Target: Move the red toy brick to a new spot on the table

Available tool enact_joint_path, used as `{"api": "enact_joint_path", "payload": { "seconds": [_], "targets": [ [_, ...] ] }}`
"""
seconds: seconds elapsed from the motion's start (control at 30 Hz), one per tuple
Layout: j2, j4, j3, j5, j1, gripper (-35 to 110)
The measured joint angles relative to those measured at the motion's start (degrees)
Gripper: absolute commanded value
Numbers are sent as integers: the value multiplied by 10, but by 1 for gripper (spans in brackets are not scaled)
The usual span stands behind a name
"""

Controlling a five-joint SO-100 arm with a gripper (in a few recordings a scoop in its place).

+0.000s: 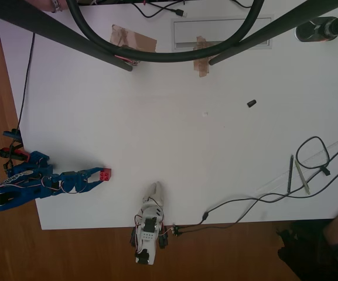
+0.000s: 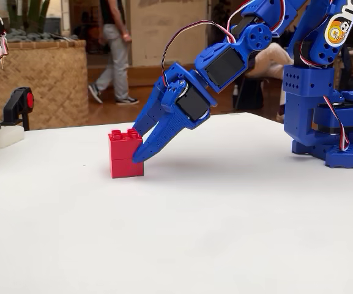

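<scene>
The red toy brick (image 1: 105, 174) (image 2: 125, 154) stands on the white table (image 1: 204, 146) (image 2: 213, 220) near its left edge in the overhead view. It looks two blocks tall, with studs on top. My blue gripper (image 1: 98, 175) (image 2: 137, 146) reaches down at a slant from the blue arm. Its two fingertips sit on either side of the brick's near end, one in front and one behind, closed against it. The brick rests on the tabletop.
A small black piece (image 1: 251, 103) lies right of centre. Two pens (image 1: 294, 174) and a black cable (image 1: 256, 199) lie at the lower right. Brown tape patches (image 1: 132, 38) and dark stand legs (image 1: 69, 36) cross the top. The blue arm's base (image 2: 335, 122) stands to the left.
</scene>
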Motion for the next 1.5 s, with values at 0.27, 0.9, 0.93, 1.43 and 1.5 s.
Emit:
{"api": "enact_joint_path", "payload": {
  "seconds": [0.27,0.9,0.93,1.43,1.5],
  "targets": [
    [-18,39,-37,25,-4,6],
    [-257,370,-563,172,-87,4],
    [-275,387,-589,180,-91,4],
    [-542,487,-923,221,-91,3],
    [-562,487,-940,223,-85,3]
  ]
}}
